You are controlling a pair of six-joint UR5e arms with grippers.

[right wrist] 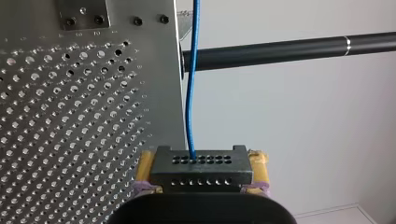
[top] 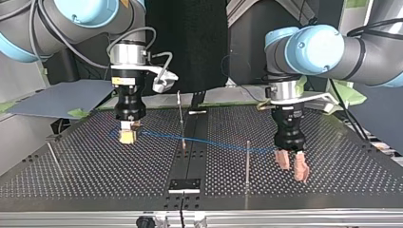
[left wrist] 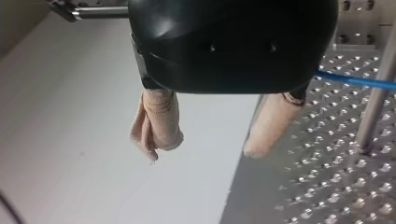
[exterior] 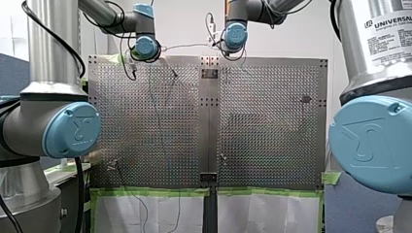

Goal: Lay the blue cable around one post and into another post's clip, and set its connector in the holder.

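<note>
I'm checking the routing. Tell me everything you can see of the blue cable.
The cable is thin and blue, stretched nearly straight low over the table. One end enters a black connector clamped in my right claw. It runs past a thin post toward my open left claw, which isn't gripping it.

My left gripper (top: pixel 292 166) points down, fingers apart; my right gripper (top: pixel 127 137) pinches the connector (right wrist: pixel 201 167).

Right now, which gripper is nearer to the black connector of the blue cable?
Right. My right gripper is shut on the connector. My left gripper hangs open far along the blue cable, beyond a thin post.
</note>
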